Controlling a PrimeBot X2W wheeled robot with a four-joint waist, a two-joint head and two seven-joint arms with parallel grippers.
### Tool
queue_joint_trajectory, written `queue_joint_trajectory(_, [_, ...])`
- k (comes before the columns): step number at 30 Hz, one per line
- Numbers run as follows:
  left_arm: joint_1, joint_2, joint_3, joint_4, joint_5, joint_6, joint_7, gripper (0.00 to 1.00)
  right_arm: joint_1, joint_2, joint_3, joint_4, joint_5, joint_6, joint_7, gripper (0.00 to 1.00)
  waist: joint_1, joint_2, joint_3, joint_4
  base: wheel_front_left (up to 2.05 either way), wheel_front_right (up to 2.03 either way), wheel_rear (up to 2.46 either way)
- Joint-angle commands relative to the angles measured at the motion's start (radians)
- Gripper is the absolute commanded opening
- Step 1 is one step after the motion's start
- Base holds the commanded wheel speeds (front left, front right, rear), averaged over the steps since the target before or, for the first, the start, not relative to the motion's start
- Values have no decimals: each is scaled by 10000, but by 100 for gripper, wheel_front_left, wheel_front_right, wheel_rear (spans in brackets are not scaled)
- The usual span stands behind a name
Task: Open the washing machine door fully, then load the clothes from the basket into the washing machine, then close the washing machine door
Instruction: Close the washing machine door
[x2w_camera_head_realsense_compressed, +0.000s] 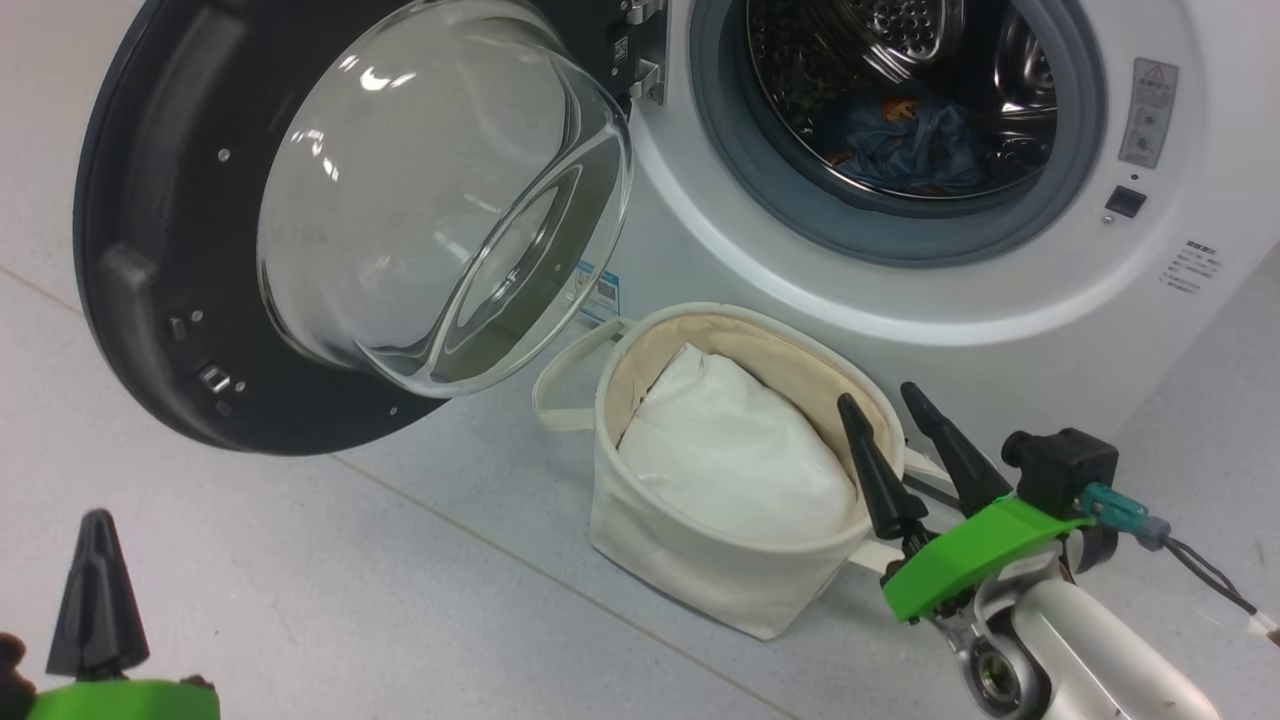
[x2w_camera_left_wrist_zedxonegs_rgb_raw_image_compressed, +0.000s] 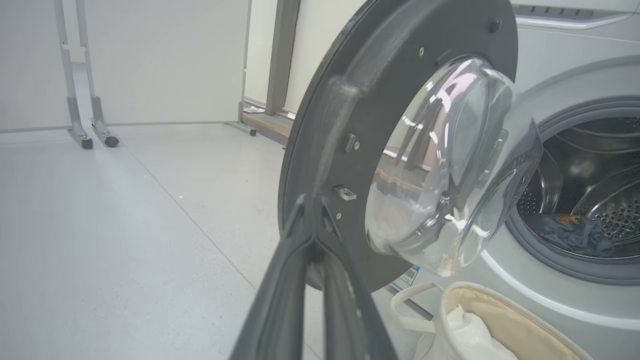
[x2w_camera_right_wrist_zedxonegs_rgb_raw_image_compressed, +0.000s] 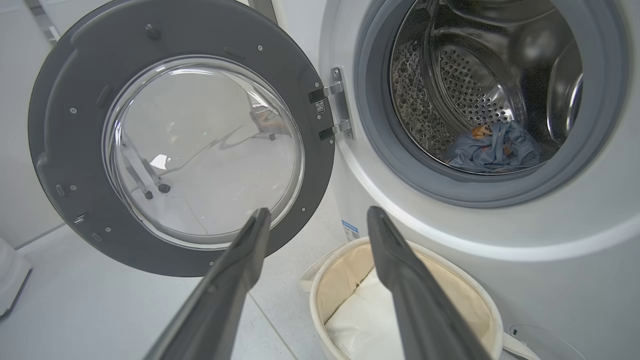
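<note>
Left pincer (x2w_camera_head_realsense_compressed: 97, 520) is pinched together at 7 o'clock, likely for shoving shut the glossy black round door (x2w_camera_head_realsense_compressed: 140, 250) at 10. Right pincer (x2w_camera_head_realsense_compressed: 880, 398) is spread by the cream canvas basket (x2w_camera_head_realsense_compressed: 700, 570); blue printed clothes (x2w_camera_head_realsense_compressed: 905, 140) are loaded in the white washer (x2w_camera_head_realsense_compressed: 1000, 330) at 1.

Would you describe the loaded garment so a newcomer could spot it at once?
Find the white washing machine, its black door swung open. Inside, at the bottom of the steel drum, lie the clothes. They are crumpled light blue with orange patches, unlike the plain white cloth in the cream basket.
</note>
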Motion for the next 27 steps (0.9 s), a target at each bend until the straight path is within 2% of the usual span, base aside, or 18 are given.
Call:
queue_joint_trajectory(1, [-486, 267, 337, -549, -158, -77, -120, 0, -167, -109, -25, -267, 15, 6, -78, 100, -1, -1, -23, -12, 0, 0, 0])
queue_joint_trajectory(5, [-1011, 490, 236, -950, -958, -186, 276, 0, -89, -115, -124, -275, -9, 6, -78, 100, -1, -1, -83, -40, 0, 0, 0])
queue_joint_trajectory(12, [-2310, 1218, 599, -1872, -2717, -237, 1666, 0, 135, -109, -378, -347, -85, 6, -78, 100, -1, -1, -209, -126, 0, 0, 0])
queue_joint_trajectory(16, [-2931, 1526, 783, -1821, -3164, -173, 2186, 0, 271, -132, -498, -378, -128, 6, -78, 100, -1, -1, -250, -169, 0, 0, 0])
queue_joint_trajectory(20, [-4171, 1662, 1266, -857, -4384, 198, 3138, 0, 510, -172, -719, -448, -209, 6, -78, 100, -1, -1, -327, -245, 0, 0, 0])
queue_joint_trajectory(27, [-5807, 2039, 2075, 1759, -5805, 972, 4354, 0, 989, -238, -1054, -550, -358, 6, -78, 100, -1, -1, -516, -449, 0, 0, 0])
